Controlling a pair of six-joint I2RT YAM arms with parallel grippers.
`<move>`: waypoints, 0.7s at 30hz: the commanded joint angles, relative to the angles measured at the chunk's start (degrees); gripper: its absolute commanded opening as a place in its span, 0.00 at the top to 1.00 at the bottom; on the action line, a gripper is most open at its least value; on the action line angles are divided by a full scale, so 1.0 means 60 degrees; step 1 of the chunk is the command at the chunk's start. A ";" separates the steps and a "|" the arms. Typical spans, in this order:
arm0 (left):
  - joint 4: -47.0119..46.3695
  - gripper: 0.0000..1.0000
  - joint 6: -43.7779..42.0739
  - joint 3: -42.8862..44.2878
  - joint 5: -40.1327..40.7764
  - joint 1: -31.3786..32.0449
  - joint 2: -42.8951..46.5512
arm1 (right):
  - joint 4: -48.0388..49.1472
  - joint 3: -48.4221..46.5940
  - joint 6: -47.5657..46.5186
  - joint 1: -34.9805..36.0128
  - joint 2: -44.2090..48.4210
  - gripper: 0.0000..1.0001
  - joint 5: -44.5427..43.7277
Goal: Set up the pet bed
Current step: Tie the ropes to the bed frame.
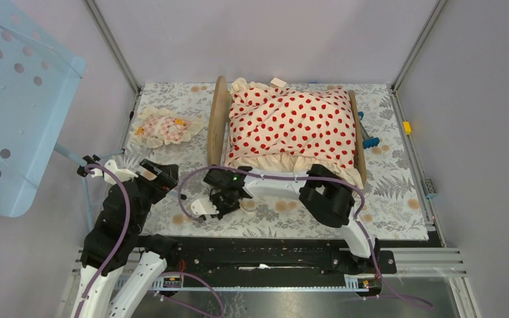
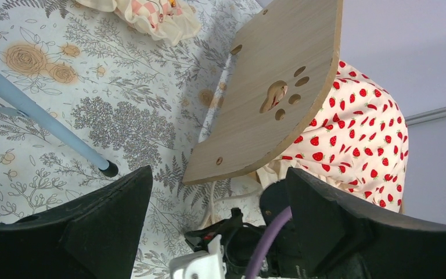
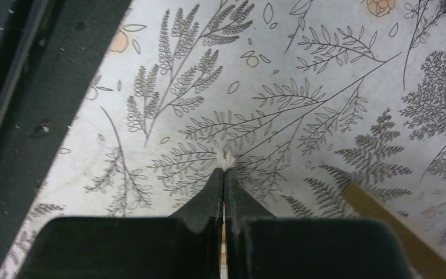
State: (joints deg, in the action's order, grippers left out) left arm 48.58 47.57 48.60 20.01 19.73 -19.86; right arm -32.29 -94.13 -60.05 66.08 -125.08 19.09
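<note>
The pet bed [image 1: 217,122] stands at the back of the floral mat, its rounded headboard [image 2: 273,75] with paw-print cutouts on the left. A red-dotted cream blanket [image 1: 291,126] is heaped over it and hides the mattress. The pink checked pillow [image 1: 164,127] lies left of the headboard. My left gripper [image 1: 162,175] hangs open near the bed's front left corner, with nothing between its fingers [image 2: 116,209]. My right gripper [image 1: 215,199] sits low over the mat in front of the bed. It is shut, and a frayed white cord end [image 3: 225,158] sticks out at its tip [image 3: 224,172].
A light-blue perforated stand [image 1: 13,99] overhangs the left side, and its leg [image 2: 40,116] ends on the mat near my left gripper. A blue object [image 1: 370,140] lies right of the bed. A black rail [image 1: 272,252] runs along the near edge.
</note>
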 commanded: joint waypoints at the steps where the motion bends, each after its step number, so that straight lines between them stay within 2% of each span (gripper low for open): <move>1: -0.0390 0.10 -0.0332 -0.0128 0.0055 -0.0050 0.0113 | 0.2565 0.1895 0.1963 -0.0106 0.0997 1.00 0.0570; 6: -0.0953 0.06 -0.0731 -0.0376 -0.0070 -0.0050 0.0250 | 0.6139 0.3763 0.4888 -0.0488 0.2158 1.00 0.0756; 9: -0.1350 0.04 -0.1014 -0.0494 -0.0095 -0.0050 0.0332 | 0.8004 0.4868 0.6865 -0.0604 0.2668 1.00 0.0107; 16: -0.2363 0.06 -0.1537 -0.0948 -0.0748 -0.0050 0.0362 | 1.0919 0.6927 1.0451 -0.0698 0.3692 1.00 -0.0896; 21: -0.3155 0.09 -0.1748 -0.1718 -0.1174 -0.0050 0.0691 | 1.1272 0.7029 1.2497 -0.0702 0.4095 1.00 -0.2045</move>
State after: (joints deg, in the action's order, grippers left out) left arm 37.12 39.53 41.45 16.47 19.73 -17.87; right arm 26.72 -51.09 0.19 62.13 -104.60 13.89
